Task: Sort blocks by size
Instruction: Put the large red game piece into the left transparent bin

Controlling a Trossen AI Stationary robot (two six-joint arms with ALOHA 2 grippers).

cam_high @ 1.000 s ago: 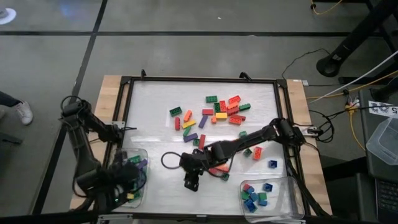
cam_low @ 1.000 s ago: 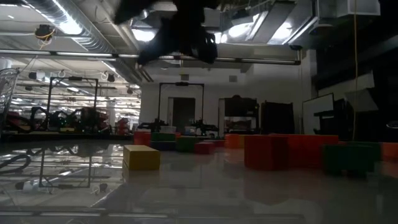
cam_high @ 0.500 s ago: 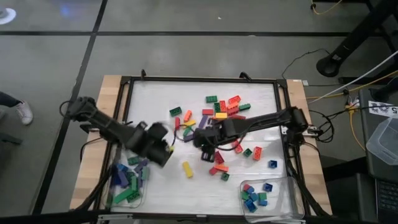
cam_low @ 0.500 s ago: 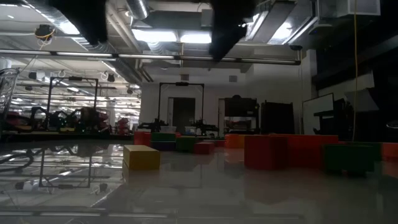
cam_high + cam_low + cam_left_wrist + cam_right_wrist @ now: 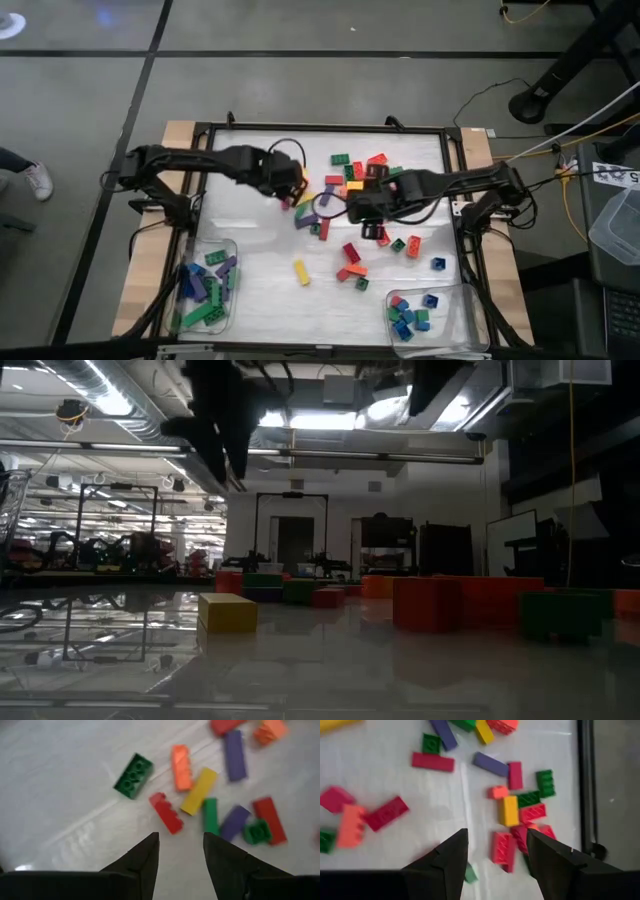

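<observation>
Sorting is under way, judged from the high view: long blocks (image 5: pixel 207 292) lie in the left tray (image 5: pixel 232 250) at the near left corner of the worktop (image 5: pixel 250 160), small square ones in the right tray (image 5: pixel 460 300) at the near right corner, and most of the unsorted blocks sit around the middle and far side of the worktop. Left hand (image 5: pixel 289 190) hovers at the left edge of that scatter; its wrist view shows the fingers (image 5: pixel 145 857) parted with nothing between them, a long red block (image 5: pixel 165 813) just ahead of the gap and a green block (image 5: pixel 133 775) beyond it. Step in hand looks like a pick of that red block: best to turn the wrist so the fingers straddle its short sides, come down straight, and close only once both tips are clear of the neighbouring yellow block (image 5: pixel 198 791). Right hand (image 5: pixel 362 208) hangs over the thick of the cluster, fingers (image 5: pixel 451 855) likewise apart and empty, a red block (image 5: pixel 501 847) ahead of them. Hard to make out: in the high view both hands cover the blocks directly under them, so height above the worktop cannot be judged; the low view shows only dark arm shapes at its top and a few blocks far off.
</observation>
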